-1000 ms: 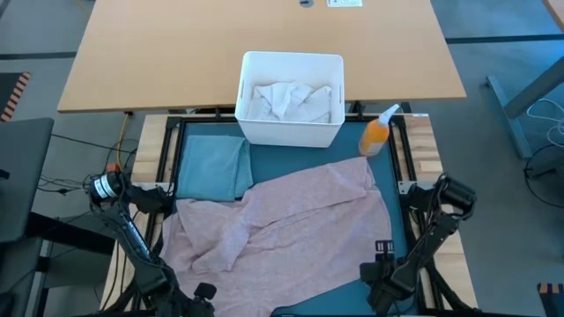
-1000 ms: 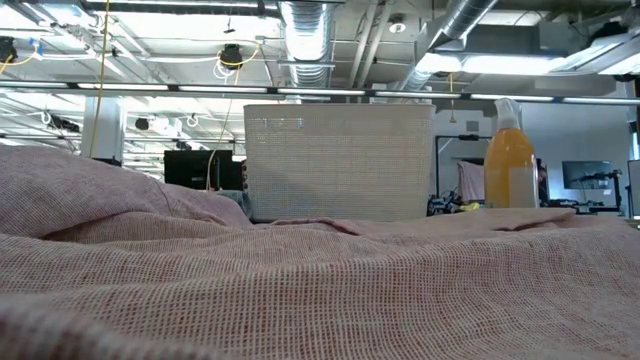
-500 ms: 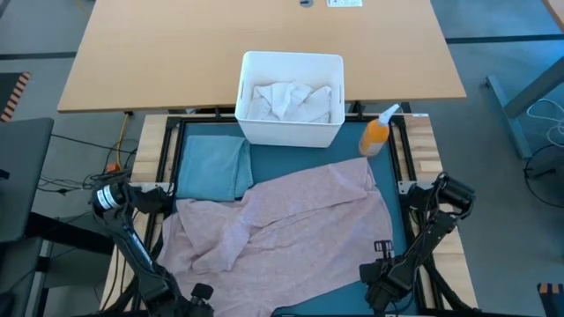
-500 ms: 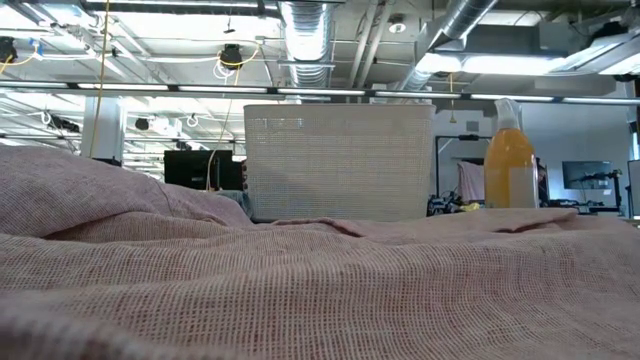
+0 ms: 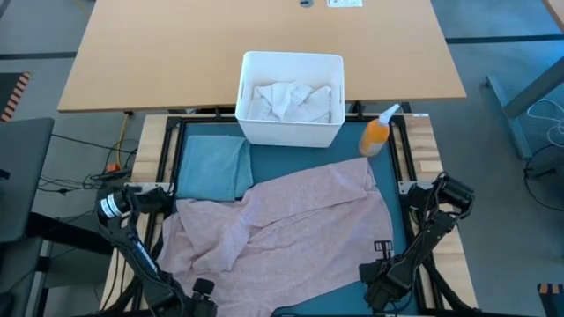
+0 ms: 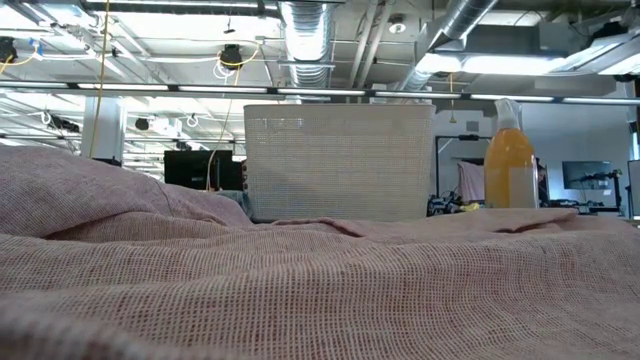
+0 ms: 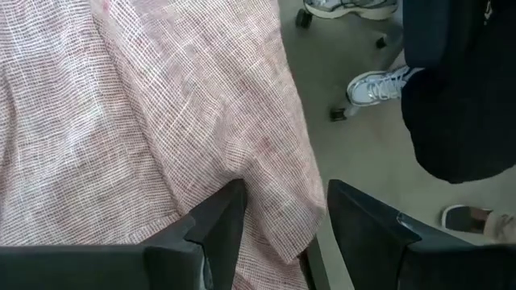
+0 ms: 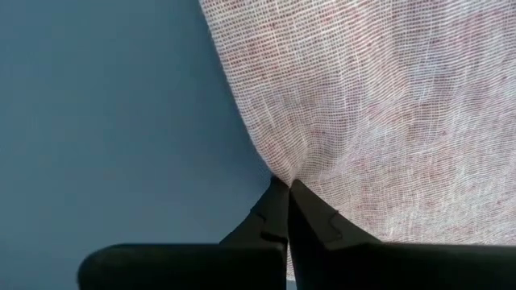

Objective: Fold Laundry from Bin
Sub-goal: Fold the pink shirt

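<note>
Right tool (image 8: 287, 189) pressed together, pinching pink shirt (image 5: 282, 224) edge at near right corner. Left tool (image 7: 278, 221) spread, shirt hem between fingers, not gripped yet. Shirt lies spread on mat (image 5: 211, 167), bench front; bin (image 5: 292, 99) w/ white cloth behind. Step: grabbing corners. Next: left must close, then lift both evenly.

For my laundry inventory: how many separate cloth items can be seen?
3: pink shirt spread on the mat, folded teal cloth beside it, white cloth in the bin; more may be hidden there.

Right gripper (image 8: 287, 193) now pinched (shirt (image 8: 387, 105) edge)
</note>
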Robot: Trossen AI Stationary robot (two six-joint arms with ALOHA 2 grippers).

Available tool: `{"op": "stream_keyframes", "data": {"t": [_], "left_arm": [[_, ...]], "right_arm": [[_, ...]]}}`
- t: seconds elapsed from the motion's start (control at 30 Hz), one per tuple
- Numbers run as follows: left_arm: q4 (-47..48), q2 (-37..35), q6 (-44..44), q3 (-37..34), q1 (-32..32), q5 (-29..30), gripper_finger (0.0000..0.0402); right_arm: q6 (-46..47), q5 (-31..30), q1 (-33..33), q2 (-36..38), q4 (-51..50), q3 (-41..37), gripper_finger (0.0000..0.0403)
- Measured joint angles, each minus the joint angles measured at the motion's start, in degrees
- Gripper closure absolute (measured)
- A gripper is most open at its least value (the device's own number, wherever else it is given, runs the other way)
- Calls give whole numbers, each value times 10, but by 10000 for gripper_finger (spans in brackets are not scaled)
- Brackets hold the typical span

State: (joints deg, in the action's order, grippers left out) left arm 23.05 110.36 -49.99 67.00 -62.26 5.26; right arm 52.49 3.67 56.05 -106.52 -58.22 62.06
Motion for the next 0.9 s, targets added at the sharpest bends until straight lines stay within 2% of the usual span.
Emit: {"op": "stream_keyframes", "data": {"t": [0.13, 0.33, 0.57, 0.9], "left_arm": [[30, 1, -28, 0, 1, -1, 260], [43, 2, -38, -2, 2, 8, 385], [14, -18, -1, -5, 1, 10, 401], [-33, -126, 67, -5, -6, 20, 401]], "right_arm": [[1, -1, 0, 0, 0, 0, 384], [19, -5, 1, 4, 0, 0, 385], [71, -20, 2, 56, -20, -5, 386], [116, -39, 9, 169, -49, -2, 386]]}}
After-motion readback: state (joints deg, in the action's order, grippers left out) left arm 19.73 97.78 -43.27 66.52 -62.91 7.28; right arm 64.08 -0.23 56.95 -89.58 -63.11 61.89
